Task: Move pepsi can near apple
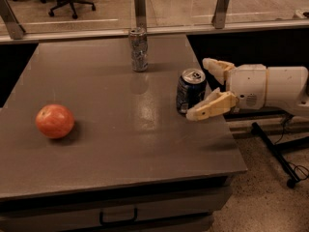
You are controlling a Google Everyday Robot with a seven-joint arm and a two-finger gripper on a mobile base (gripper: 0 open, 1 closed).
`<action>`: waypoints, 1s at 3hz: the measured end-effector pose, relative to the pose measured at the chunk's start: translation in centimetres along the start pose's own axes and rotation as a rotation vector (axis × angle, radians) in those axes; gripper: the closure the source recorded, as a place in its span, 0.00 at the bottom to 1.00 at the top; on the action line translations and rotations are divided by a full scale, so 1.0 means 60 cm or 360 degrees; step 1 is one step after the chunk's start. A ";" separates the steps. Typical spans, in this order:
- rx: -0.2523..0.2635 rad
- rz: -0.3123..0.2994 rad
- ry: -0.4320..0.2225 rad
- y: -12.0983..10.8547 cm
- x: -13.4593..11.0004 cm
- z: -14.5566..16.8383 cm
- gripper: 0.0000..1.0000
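The pepsi can (189, 91), dark blue with a silver top, stands upright near the table's right edge. The red-orange apple (55, 121) lies at the table's left side, far from the can. My gripper (200, 88) reaches in from the right, open, with one cream finger behind the can and the other in front of it. The can stands between the fingers, at their tips.
A silver-grey can (139, 49) stands upright at the back middle of the grey table (120, 149). A glass barrier with metal posts (140, 6) runs along the table's far edge. A drawer handle (118, 215) shows below the front edge.
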State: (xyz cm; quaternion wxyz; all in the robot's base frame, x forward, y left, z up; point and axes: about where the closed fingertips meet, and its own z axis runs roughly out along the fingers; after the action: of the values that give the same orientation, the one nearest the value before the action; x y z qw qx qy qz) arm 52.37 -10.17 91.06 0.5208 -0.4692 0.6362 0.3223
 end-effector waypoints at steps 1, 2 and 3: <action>-0.0016 -0.0008 -0.0038 -0.002 0.014 0.015 0.00; -0.0052 -0.0044 -0.0087 -0.004 0.026 0.021 0.17; -0.0052 -0.0028 -0.0190 -0.003 0.037 0.027 0.40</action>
State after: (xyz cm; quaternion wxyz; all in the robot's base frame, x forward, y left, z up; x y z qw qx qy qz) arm 53.07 -9.38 88.52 0.5528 -0.4632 0.5946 0.3554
